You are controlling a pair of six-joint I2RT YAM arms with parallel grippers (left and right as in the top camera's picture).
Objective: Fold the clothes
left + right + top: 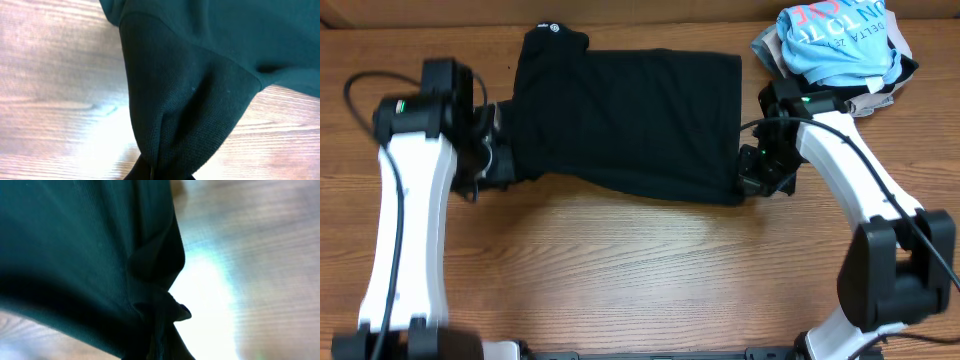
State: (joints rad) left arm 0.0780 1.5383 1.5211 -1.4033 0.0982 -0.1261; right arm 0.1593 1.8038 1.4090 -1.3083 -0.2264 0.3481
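A black T-shirt (630, 115) lies spread across the middle of the wooden table, folded into a rough rectangle. My left gripper (503, 160) is shut on the shirt's near left corner; in the left wrist view the dark cloth (185, 100) bunches into the jaws (159, 175). My right gripper (748, 180) is shut on the shirt's near right corner; in the right wrist view the fabric (90, 255) gathers into the jaws (160, 352). The fingertips are hidden by cloth in both wrist views.
A pile of other clothes (840, 45), with a light blue printed shirt on top, sits at the back right corner. The wooden table (640, 280) runs toward the front edge.
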